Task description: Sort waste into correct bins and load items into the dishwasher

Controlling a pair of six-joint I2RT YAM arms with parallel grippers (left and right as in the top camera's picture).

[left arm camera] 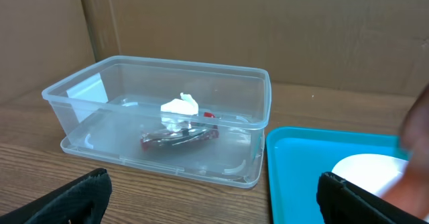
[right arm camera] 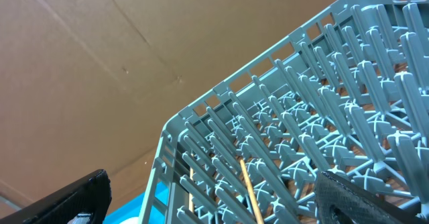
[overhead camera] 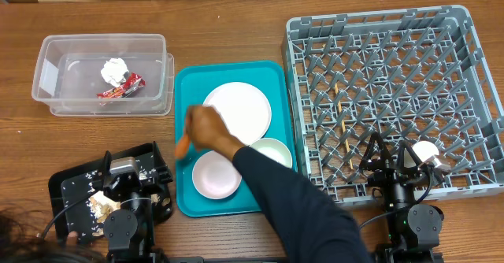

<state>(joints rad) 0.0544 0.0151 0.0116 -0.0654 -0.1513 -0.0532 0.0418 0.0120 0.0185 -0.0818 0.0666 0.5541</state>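
The grey dish rack [overhead camera: 394, 66] on your desk's [overhead camera: 236, 11] right held chopsticks [overhead camera: 344, 129] and a small cup [overhead camera: 426, 150], your right hand [right arm camera: 214, 197] wide open and empty at its near edge. The teal tray [overhead camera: 185, 204] carried the large plate [overhead camera: 240, 109] and two bowls [overhead camera: 216, 175], a person's arm [overhead camera: 291, 200] reaching to the carrot [overhead camera: 182, 146] at its left rim. Tissue [overhead camera: 115, 70] and wrapper [overhead camera: 120, 90] lay in the clear tub [overhead camera: 102, 37]; your left hand [left arm camera: 214, 200] gaped empty above the black tray [overhead camera: 75, 188].
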